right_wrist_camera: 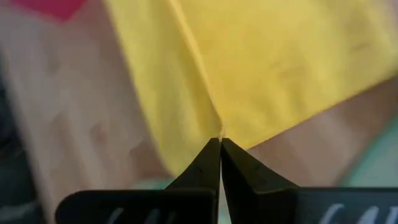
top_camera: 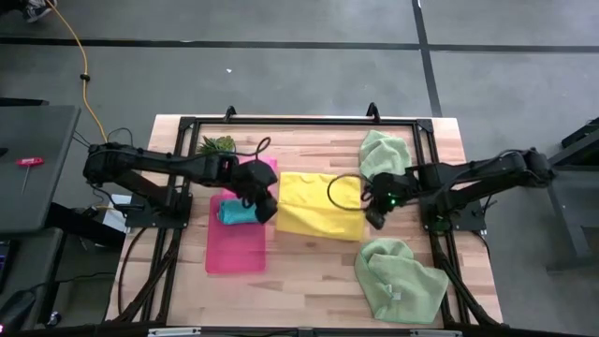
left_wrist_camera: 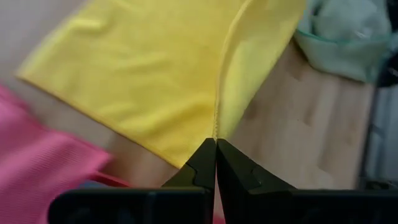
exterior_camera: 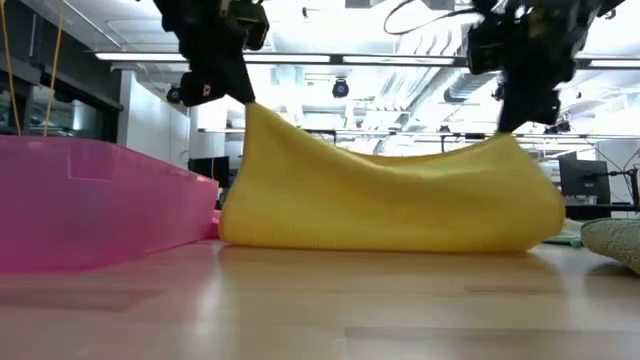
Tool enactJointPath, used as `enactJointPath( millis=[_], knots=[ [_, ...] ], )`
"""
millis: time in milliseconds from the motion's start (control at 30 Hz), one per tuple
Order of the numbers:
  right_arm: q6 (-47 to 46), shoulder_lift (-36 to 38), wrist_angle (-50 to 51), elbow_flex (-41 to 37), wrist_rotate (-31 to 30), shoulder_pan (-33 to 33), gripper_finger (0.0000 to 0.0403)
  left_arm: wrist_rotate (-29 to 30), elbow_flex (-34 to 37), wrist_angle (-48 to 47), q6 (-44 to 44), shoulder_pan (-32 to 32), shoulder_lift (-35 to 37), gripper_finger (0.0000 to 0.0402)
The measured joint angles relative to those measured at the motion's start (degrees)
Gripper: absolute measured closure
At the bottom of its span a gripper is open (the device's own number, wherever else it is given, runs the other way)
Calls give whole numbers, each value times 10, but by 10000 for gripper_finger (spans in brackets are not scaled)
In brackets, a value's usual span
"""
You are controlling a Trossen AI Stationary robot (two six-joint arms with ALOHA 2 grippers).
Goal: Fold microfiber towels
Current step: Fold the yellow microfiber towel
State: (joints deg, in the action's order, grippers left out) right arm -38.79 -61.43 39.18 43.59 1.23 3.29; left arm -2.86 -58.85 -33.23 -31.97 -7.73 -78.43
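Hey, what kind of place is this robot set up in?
Probably a robotics lab or open workshop. The low view shows exposed ceiling ducts and strip lights behind the yellow towel; the wooden table stands on a grey floor with taped lines.

Yellow towel [exterior_camera: 390, 195] lifted at both corners, sagging between. Left gripper [exterior_camera: 222, 92] pinching the left peak, right gripper [exterior_camera: 518, 118] clamped on the right. Pink tray [exterior_camera: 95, 200] left, pale green towel [exterior_camera: 612, 238] far right.
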Motion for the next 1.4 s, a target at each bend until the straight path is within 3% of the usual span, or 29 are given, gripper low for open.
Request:
enactJointPath(
  millis=[233, 833, 967, 1400],
  knots=[
    [1, 0, 21, -2, -98, -50, 403, 51, 0, -1, 24, -40, -11, 401],
    [-10, -91, -8, -13, -149, -102, 403, 159, 0, 3, 49, -54, -121, 401],
    [-24, -111, -16, -13, -162, -112, 403, 208, 0, 4, 32, -57, -128, 401],
    [-45, -150, -39, -14, -176, -119, 403, 237, 0, 7, 37, -66, -130, 401]
  ],
)
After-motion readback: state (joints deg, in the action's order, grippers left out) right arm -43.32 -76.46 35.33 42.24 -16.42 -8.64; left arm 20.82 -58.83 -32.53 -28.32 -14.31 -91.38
